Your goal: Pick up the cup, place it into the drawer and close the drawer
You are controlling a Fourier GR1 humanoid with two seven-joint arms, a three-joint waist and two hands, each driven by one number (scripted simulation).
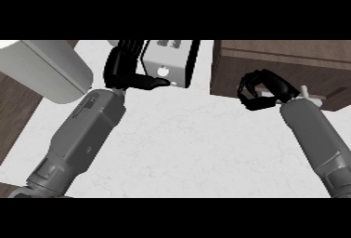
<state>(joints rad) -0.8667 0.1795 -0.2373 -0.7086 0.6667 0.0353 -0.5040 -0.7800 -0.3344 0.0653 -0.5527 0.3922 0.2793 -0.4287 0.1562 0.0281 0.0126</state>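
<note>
No cup shows anywhere in the head view. A white box-like appliance (168,62) with slots in its top stands at the top centre. My left hand (123,69) lies against the appliance's left side, fingers straight and pointing up, with the thumb (154,82) stretched across its lower front edge. My right hand (259,90) hovers at the front edge of a dark wooden cabinet (288,60). Its fingers are curled into a loop, and nothing can be seen inside it. A small white piece (312,97) sticks out beside the right wrist; what it is cannot be told.
A large pale grey rounded body (44,69) fills the upper left. The white marbled counter (198,148) stretches between both forearms. Dark wood borders the counter at the far left (14,116).
</note>
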